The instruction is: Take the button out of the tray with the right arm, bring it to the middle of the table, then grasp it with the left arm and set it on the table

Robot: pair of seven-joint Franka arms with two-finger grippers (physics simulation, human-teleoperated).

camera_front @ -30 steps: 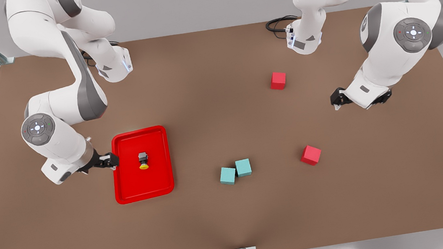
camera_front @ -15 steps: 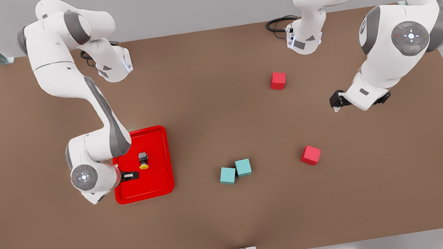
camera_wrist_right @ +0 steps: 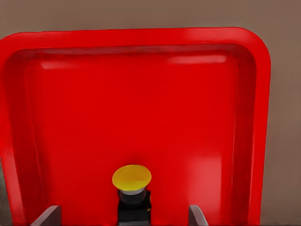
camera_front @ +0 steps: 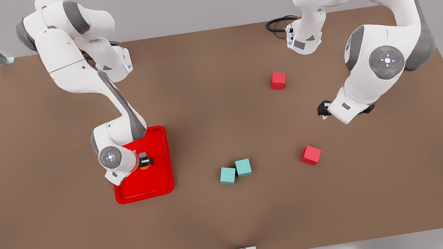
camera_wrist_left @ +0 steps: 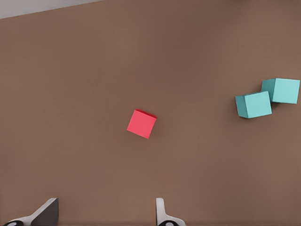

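The button [camera_front: 145, 165], a yellow cap on a dark grey base, lies inside the red tray [camera_front: 162, 183] on the front view's left. My right gripper [camera_front: 144, 159] hangs right over it. In the right wrist view the button [camera_wrist_right: 132, 178] sits between the two spread fingers [camera_wrist_right: 51, 215] of my right gripper [camera_wrist_right: 124, 217], which is open over the tray [camera_wrist_right: 141, 94] floor. My left gripper [camera_front: 323, 110] hovers over the brown table [camera_front: 232, 216] on the front view's right. In the left wrist view my left gripper [camera_wrist_left: 104, 214] is open with nothing between its fingers.
Two teal cubes [camera_front: 227, 175] [camera_front: 243, 167] touch each other near the table's middle. One red cube [camera_front: 311, 155] lies below my left gripper in the front view, another [camera_front: 278, 80] farther back. The left wrist view shows a red cube [camera_wrist_left: 141, 124] and the teal cubes [camera_wrist_left: 254, 104].
My right arm has swung from the tray's outer edge in over the tray, ending above the button. My left arm has drifted a little toward the table's middle.
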